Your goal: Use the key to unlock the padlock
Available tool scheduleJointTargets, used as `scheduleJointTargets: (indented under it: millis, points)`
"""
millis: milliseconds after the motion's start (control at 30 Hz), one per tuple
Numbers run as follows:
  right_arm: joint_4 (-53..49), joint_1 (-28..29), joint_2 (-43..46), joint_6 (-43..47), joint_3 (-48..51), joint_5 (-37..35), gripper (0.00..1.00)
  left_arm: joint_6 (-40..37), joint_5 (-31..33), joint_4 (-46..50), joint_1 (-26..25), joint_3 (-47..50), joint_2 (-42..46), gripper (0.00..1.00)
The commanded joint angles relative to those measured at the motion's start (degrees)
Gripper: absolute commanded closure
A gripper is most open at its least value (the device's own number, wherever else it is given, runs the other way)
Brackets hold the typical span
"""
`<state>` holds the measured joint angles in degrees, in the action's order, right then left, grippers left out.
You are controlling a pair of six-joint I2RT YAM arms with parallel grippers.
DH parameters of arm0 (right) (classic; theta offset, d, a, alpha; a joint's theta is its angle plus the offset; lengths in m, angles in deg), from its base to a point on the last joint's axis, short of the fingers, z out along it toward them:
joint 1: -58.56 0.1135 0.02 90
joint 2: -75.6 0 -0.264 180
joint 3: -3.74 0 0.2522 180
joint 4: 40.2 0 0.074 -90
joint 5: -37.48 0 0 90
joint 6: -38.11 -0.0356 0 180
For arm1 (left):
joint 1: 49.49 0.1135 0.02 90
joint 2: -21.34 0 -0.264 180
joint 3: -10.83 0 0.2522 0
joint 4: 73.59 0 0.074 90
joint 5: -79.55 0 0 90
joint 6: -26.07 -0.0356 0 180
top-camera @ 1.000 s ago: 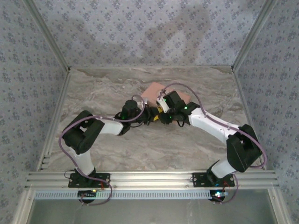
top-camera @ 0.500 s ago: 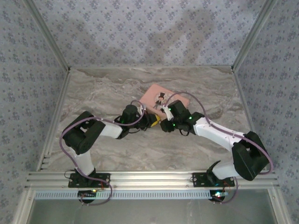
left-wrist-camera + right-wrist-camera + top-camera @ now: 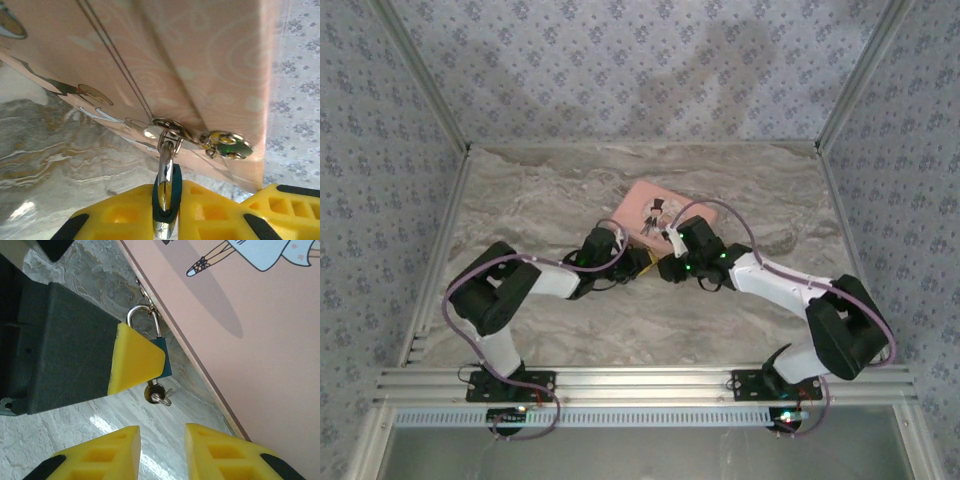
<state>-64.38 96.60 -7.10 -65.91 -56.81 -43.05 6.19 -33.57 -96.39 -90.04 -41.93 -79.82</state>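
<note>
Padlock (image 3: pixel 166 362): polished metal, perhaps painted. Key (image 3: pixel 152 392): shiny metal. Pink tin (image 3: pixel 240 340): smooth, satin. Tabletop (image 3: pixel 60 427): glossy stone-look.

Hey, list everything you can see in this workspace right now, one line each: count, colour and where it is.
padlock: one, teal body, silver shackle, hooked through the tin's latch
key: one, shiny metal, at the padlock's bottom end, seemingly inserted
pink tin: one, pink with cartoon figures, mid-table
table: one, grey-beige marble pattern
walls: three, grey floral wallpaper, around the table
left tool: one, yellow fingers, shut on the padlock
right tool: one, yellow fingers, open, just short of the key
</note>
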Motion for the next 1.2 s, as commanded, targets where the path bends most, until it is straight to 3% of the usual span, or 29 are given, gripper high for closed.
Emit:
scheduleJointTargets:
  millis: [0,233,400,600,900,1167]
  points:
    - [-0.38,0.36,-4.28,-1.25,0.38,0.04,0.69,-3.56,-1.76,7.26,-0.7,-1.47,2.75,0.82]
    - [1.2,-0.04,-4.71,-1.86,0.2,-6.21,0.65,-4.31,-0.97,8.9,-0.63,-1.08,4.98,0.67]
    - [-0.06,-1.27,-6.61,0.58,-3.05,-12.53,0.65,-5.57,0.37,11.48,-0.49,-0.9,9.04,0.63]
    - [0.63,-2.53,-5.3,1.72,-4.02,-14.03,0.65,-10.32,4.38,20.67,1.58,-1.02,18.12,0.55]
    - [5.18,6.03,1.19,-2.68,0.12,-20.81,0.54,-18.73,9.4,31.52,7.69,-4.59,24.74,0.42]
    - [8.24,12.8,-10.71,-9.46,-5.72,-30.24,0.49,-21.41,8.47,35.59,13.7,-12.44,19.07,0.41]
